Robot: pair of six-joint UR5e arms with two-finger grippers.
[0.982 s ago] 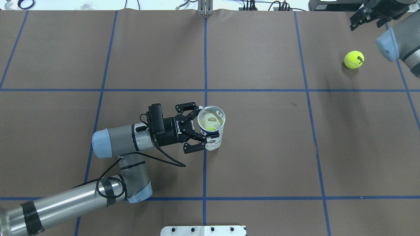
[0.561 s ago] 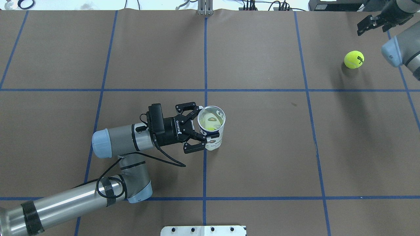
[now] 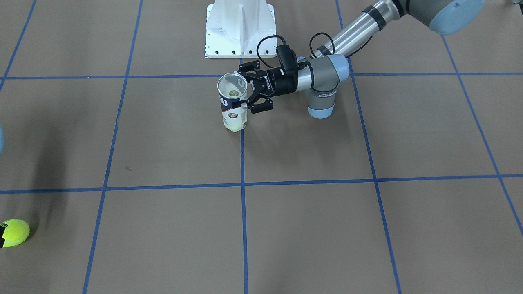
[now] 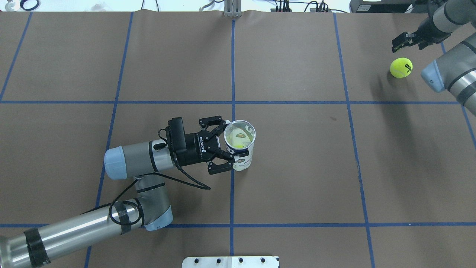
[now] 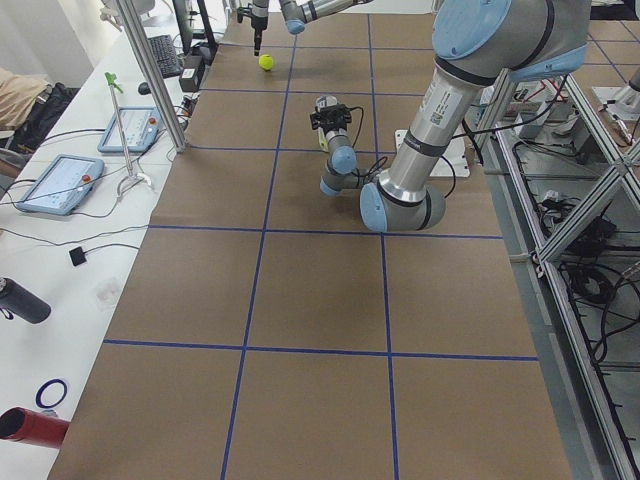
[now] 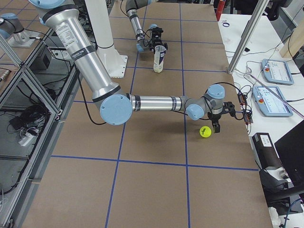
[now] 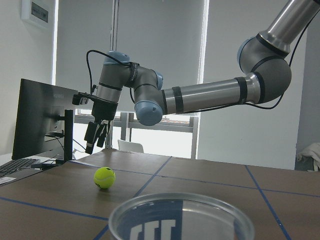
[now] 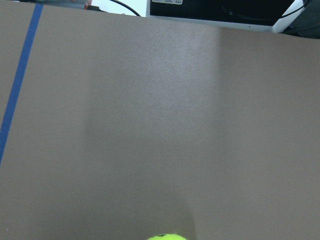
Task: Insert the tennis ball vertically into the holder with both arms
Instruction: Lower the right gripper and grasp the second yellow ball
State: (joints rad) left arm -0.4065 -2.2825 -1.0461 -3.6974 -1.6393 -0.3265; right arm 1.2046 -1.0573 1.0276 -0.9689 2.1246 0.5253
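Clamping holder (image 4: 243, 160) upright in left gripper (image 4: 227, 144) | hovering right gripper (image 4: 401, 40) at 12 o'clock of ball (image 4: 401, 67), fingers wide open | risking off-centre pinch rolling ball toward 3 o'clock

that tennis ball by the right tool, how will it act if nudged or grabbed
The ball is round and lies loose on the flat table, so a glancing touch from the right tool would likely roll it away. Its felt cover looks fuzzy, so it probably won't slip once pinched.
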